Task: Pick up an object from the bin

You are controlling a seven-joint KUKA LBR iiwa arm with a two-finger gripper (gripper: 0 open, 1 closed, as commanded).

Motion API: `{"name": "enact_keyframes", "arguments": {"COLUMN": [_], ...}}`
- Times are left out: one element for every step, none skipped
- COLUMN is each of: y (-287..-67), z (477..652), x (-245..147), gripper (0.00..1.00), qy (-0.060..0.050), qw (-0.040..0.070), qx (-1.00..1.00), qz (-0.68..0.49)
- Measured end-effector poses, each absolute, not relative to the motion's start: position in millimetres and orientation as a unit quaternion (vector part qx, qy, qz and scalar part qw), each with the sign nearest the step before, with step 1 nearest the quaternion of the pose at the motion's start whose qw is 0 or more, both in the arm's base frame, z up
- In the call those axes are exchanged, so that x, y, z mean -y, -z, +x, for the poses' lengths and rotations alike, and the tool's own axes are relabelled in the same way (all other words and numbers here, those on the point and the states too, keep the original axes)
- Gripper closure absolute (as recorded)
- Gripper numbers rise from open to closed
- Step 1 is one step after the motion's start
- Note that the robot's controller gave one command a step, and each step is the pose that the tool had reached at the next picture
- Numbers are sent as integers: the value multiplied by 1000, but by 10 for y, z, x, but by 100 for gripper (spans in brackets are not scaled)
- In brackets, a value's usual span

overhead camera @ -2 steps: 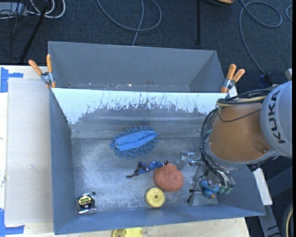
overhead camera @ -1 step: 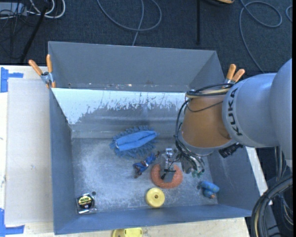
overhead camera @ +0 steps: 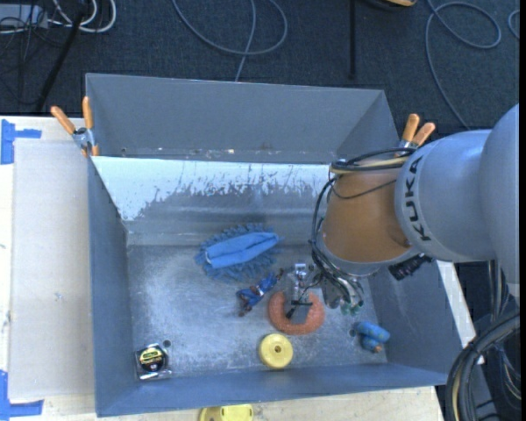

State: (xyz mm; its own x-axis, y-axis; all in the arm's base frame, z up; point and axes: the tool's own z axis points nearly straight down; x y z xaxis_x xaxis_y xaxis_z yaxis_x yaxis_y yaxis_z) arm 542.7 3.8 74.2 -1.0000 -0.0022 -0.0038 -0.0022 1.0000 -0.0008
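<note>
My gripper (overhead camera: 300,303) hangs low over the right middle of the bin floor, its dark fingers down on an orange-red round disc (overhead camera: 295,316). Just left of it lies a small blue and dark toy piece (overhead camera: 256,293). A yellow round roll (overhead camera: 275,350) sits in front of the disc near the bin's front wall. A small blue object (overhead camera: 369,334) rests to the right by the bin's right wall.
A blue fuzzy duster-like thing (overhead camera: 238,251) lies further back in the middle. A black and yellow tape measure (overhead camera: 152,359) sits in the front left corner. The arm with its orange cover reaches in from the right, above the bin's right wall.
</note>
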Motion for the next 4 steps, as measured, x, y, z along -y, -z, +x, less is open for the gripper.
{"name": "enact_keyframes", "arguments": {"y": [-780,-1352,-1487,-1046], "z": [5412,5379,5438,5391], "x": [-34,25,25,-44], "gripper": [0,0,0,0], "qy": [0,0,0,0], "qw": [0,-3,7,-1], "qx": [-1000,-1000,-1000,-999], "qz": [-1,4,-6,48]}}
